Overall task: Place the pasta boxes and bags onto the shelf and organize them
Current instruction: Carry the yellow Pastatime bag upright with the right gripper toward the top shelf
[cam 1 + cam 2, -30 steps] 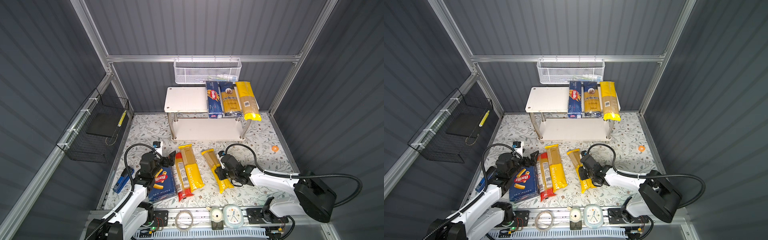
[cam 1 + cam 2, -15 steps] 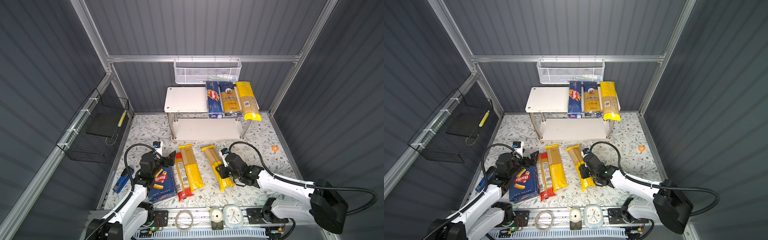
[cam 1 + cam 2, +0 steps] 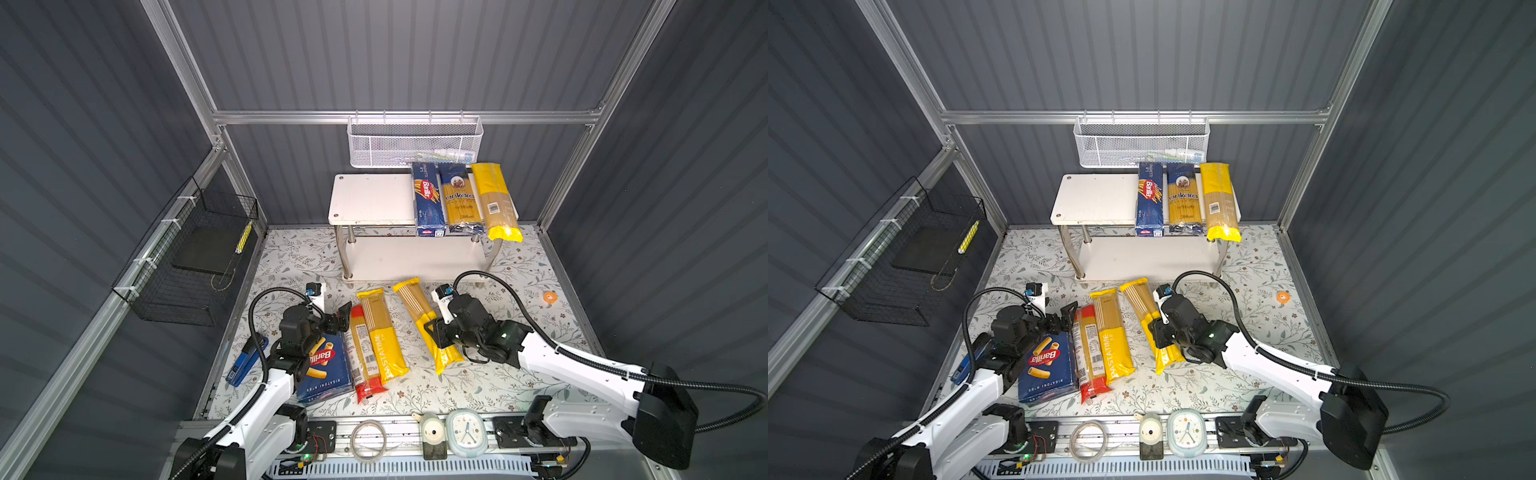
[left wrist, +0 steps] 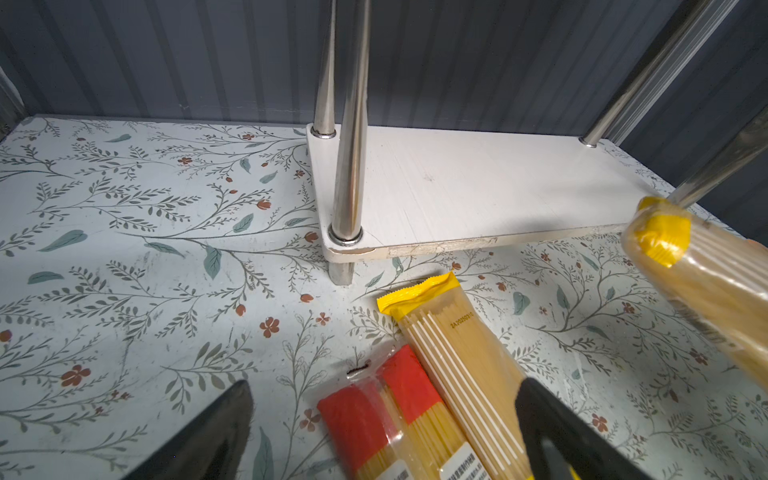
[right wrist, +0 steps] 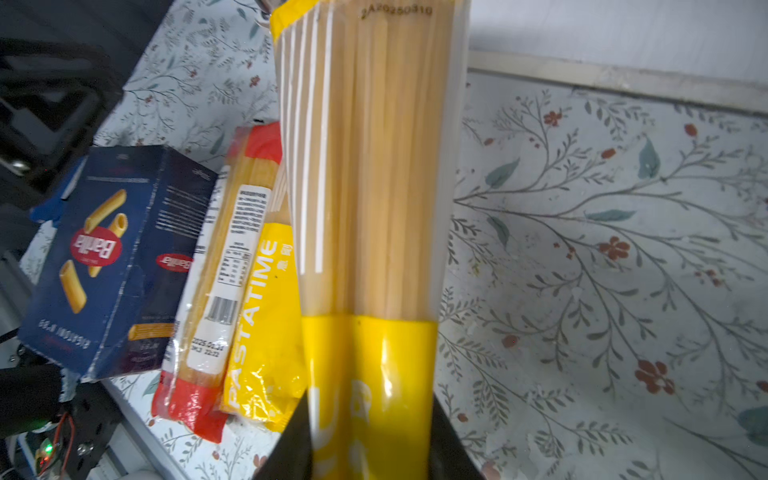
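The white two-tier shelf (image 3: pixel 374 199) (image 3: pixel 1096 199) stands at the back. Its top board carries a narrow Barilla box (image 3: pixel 428 199), a blue ankara bag (image 3: pixel 459 199) and a yellow-ended bag (image 3: pixel 496 203). My right gripper (image 3: pixel 436 332) (image 5: pixel 370 440) is shut on the yellow end of a PASTATIME bag (image 3: pixel 419 307) (image 5: pixel 374 166), which tilts up off the floor. On the floor lie a second PASTATIME bag (image 3: pixel 384 336), a red-ended bag (image 3: pixel 363 357) and the wide Barilla rigatoni box (image 3: pixel 326 370). My left gripper (image 3: pixel 338 320) (image 4: pixel 384 390) is open over the red-ended bag's top.
A white mesh basket (image 3: pixel 415 141) hangs on the back wall above the shelf. A black wire basket (image 3: pixel 195 257) hangs on the left wall. A blue tool (image 3: pixel 245 361) lies at the left floor edge, an orange disc (image 3: pixel 550 296) at the right, a clock (image 3: pixel 465 428) on the front rail.
The right gripper has closed a little more on the PASTATIME bag. It has shifted left and toward the shelf with the bag, and the arm's base link has swung right. The left arm is still.
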`<control>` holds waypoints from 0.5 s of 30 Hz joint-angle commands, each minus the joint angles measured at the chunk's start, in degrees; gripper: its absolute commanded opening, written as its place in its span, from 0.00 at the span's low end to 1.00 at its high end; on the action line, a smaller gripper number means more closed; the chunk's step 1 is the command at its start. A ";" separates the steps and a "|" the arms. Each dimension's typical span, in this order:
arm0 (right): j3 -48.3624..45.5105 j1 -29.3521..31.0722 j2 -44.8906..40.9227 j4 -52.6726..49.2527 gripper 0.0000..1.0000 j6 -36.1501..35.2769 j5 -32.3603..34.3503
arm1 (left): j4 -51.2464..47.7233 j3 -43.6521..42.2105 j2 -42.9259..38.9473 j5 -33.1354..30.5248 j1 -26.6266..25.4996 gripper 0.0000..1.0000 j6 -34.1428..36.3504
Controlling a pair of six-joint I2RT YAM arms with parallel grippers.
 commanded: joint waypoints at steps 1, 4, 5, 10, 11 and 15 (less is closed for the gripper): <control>6.13 0.90 -2.10 3.63 0.19 -2.23 -0.32 | -0.45 -0.23 -0.86 -0.33 -0.34 1.00 -0.55; 9.19 1.28 -2.11 3.52 0.16 -2.78 -0.05 | -0.39 -0.30 -0.90 -0.41 -0.36 1.00 -0.60; 10.20 1.28 -2.02 3.67 0.15 -2.80 0.02 | -0.41 -0.29 -0.92 -0.41 -0.29 1.00 -0.55; 14.39 1.37 -1.05 3.54 0.13 -3.15 0.96 | -0.40 -0.30 -0.98 -0.37 -0.28 0.99 -0.55; 15.17 1.37 -0.65 3.64 0.13 -3.24 0.73 | -0.39 -0.25 -1.07 -0.33 -0.32 1.00 -0.55; 19.20 1.54 1.12 2.99 0.12 -3.40 0.52 | -0.37 -0.40 -1.18 -0.33 -0.32 1.00 -0.55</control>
